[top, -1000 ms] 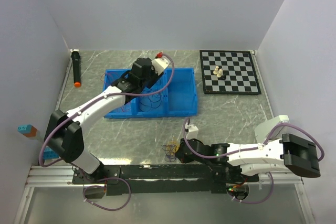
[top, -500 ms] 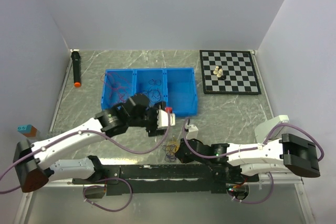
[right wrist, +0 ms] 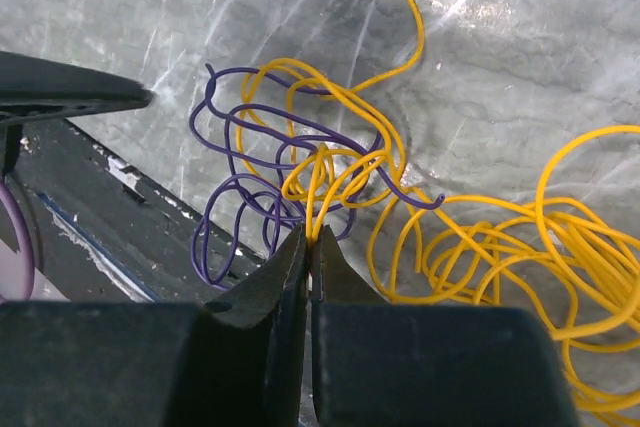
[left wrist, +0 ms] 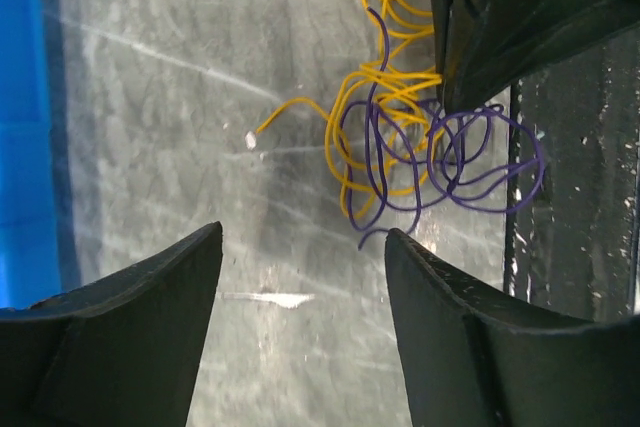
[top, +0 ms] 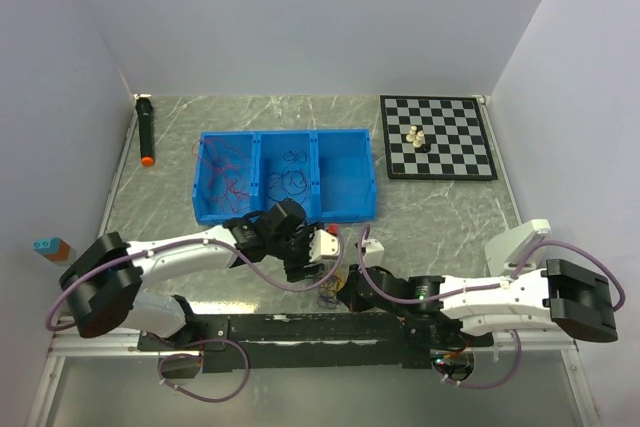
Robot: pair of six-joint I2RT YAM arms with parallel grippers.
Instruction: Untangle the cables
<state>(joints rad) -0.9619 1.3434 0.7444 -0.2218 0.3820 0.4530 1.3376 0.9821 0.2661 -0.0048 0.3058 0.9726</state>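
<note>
A small tangle of yellow and purple cables (top: 327, 289) lies on the marble table by the front rail. My right gripper (right wrist: 311, 235) is shut on a yellow cable (right wrist: 330, 162) where it crosses the purple loops (right wrist: 245, 182). More yellow loops (right wrist: 520, 247) spread to its right. My left gripper (left wrist: 303, 237) hovers open over bare table just short of the tangle (left wrist: 400, 147), holding nothing. In the top view it (top: 328, 259) sits just above the right gripper (top: 345, 287). Red cables (top: 225, 172) and dark cables (top: 290, 179) lie in the blue bin (top: 350, 209).
The blue bin has three compartments and stands behind the grippers. A chessboard (top: 437, 137) with a few pieces (top: 417, 137) is at the back right. A black marker (top: 146, 132) lies at the back left. The black front rail (top: 300, 327) runs just beside the tangle.
My left arm has swung from the blue bin down to the front of the table beside the tangle, and its jaws have opened wider. The right gripper has stayed shut by the tangle.
</note>
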